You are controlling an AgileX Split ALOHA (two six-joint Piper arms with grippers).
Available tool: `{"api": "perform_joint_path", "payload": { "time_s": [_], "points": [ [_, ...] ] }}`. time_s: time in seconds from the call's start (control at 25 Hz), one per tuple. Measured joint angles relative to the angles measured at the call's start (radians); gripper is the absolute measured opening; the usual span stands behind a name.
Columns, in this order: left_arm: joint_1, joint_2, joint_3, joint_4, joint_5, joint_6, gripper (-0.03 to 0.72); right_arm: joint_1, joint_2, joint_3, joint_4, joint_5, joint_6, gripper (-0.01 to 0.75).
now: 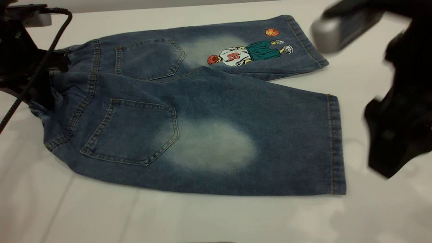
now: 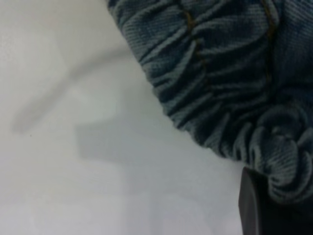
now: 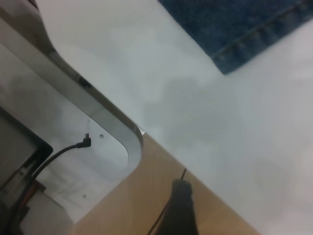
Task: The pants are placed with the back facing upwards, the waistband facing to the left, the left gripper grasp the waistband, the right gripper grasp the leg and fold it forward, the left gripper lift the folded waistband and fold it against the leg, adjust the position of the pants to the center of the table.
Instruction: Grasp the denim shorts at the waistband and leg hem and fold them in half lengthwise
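**Pants flat on the table, both grips not yet sure**

Pants (image 1: pixel 189 114) lie spread on the white table (image 1: pixel 216 219), back side up, both pockets showing, and the ruched waistband (image 1: pixel 50 98) at the left end.

At the far left, the left gripper (image 1: pixel 32 72) sits right at the waistband, with its braided cable (image 1: pixel 40 64) hanging across it. From the wrist view one dark finger (image 2: pixel 259 205) touches the bunched elastic (image 2: pixel 215 83), but I cannot tell if the jaws are closed on the cloth or only resting beside it. If it holds only one ruffle of the elastic, I think the band may slip out as soon as it is lifted. The loose cable could also drag over the denim and pull it crooked.

In the middle, the leg (image 1: pixel 236 145) with the pale oval patch lies nearest, flat and smooth; the other leg, with the basketball cartoon (image 1: pixel 249 52), is behind it.

At the right, the right gripper (image 1: pixel 395 135) hangs above the bare table, apart from the leg hem (image 1: pixel 335 145) — it holds nothing. How its fingers stand I cannot tell. Its wrist camera shows only a corner of the hem (image 3: pixel 244 39) and the table edge, so it is not yet lined up. If it comes down short of the hem it would pinch at nothing, and if it takes only the top layer the fold may come out uneven.
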Motion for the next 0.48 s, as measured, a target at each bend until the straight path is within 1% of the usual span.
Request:
{"api": "perform_joint_path", "payload": {
  "time_s": [0.12, 0.36, 0.48],
  "points": [
    [0.0, 0.0, 0.0, 0.0, 0.0, 0.0, 0.083, 0.016, 0.07, 0.001, -0.001, -0.072, 0.015, 0.556],
    [0.0, 0.0, 0.0, 0.0, 0.0, 0.0, 0.083, 0.016, 0.184, 0.001, -0.003, -0.232, 0.022, 0.554],
    [0.0, 0.0, 0.0, 0.0, 0.0, 0.0, 0.083, 0.016, 0.242, 0.001, -0.016, -0.288, 0.022, 0.554]
  ]
}}
